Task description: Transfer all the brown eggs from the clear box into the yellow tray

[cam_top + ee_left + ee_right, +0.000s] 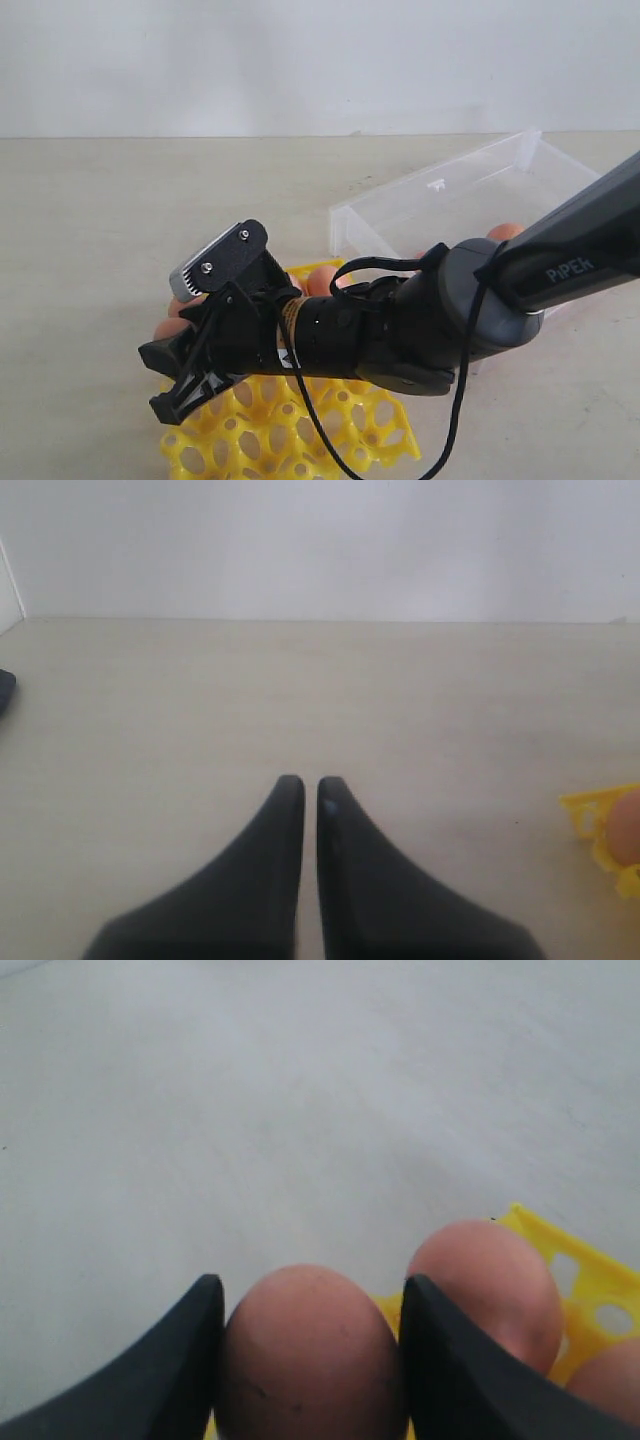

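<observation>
Now the right gripper [312, 1288] is squeezing a brown egg [310, 1360] — one black finger on each side of it. The egg is at the yellow tray [565, 1255], just beside a second egg [485, 1280] that sits in a cup. I cannot tell if the held egg touches a cup. A third egg [612, 1378] peeks in next to the second one. In the exterior view the right arm [560, 250] reaches across from the right, and its gripper is over the tray's left part. The clear box [440, 205] stands behind the tray on the table [100, 220]. One more egg [505, 232] shows by the box, partly hidden by the arm. The left gripper [310, 785] is closed on nothing — its fingers almost touch — over the table, with a corner of the tray near it.
</observation>
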Available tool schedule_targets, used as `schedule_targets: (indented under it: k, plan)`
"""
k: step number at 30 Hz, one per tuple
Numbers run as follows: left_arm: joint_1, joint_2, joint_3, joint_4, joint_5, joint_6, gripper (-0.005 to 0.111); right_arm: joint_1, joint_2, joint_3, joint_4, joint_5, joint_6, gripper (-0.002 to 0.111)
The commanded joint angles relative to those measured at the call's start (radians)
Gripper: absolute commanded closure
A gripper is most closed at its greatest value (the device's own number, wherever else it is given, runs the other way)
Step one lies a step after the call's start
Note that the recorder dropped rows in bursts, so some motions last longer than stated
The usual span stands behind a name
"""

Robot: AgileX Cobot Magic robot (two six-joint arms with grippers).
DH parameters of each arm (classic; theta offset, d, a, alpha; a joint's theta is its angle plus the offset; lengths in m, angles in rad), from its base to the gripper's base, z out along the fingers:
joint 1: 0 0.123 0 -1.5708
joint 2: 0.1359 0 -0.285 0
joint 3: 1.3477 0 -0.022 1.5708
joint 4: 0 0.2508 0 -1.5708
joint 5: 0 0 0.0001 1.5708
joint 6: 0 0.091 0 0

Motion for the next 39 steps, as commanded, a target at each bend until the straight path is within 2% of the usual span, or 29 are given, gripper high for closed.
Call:
schedule_targets:
  k: [1,12,18,20,39]
  plan:
    - [0.003,-0.002,-0.001,-0.005,-0.007,0.007,0.103,0.001,-0.001,-0.005,-0.028,-0.013,-0.01,0.108]
    - [0.003,-0.002,-0.001,-0.005,-0.007,0.007,0.103,0.001,-0.001,-0.005,-0.054,0.003,-0.05,0.107]
    - [0.003,-0.002,-0.001,-0.005,-0.007,0.007,0.103,0.001,-0.001,-0.005,-0.065,0.005,-0.05,0.083]
    - [0.003,-0.002,-0.001,-0.005,-0.007,0.007,0.103,0.001,-0.001,-0.005,-0.065,0.007,-0.05,0.08]
    - [0.003,-0.002,-0.001,-0.005,-0.007,0.007,0.103,0.001,-0.001,-0.005,-0.067,0.005,-0.099,0.08]
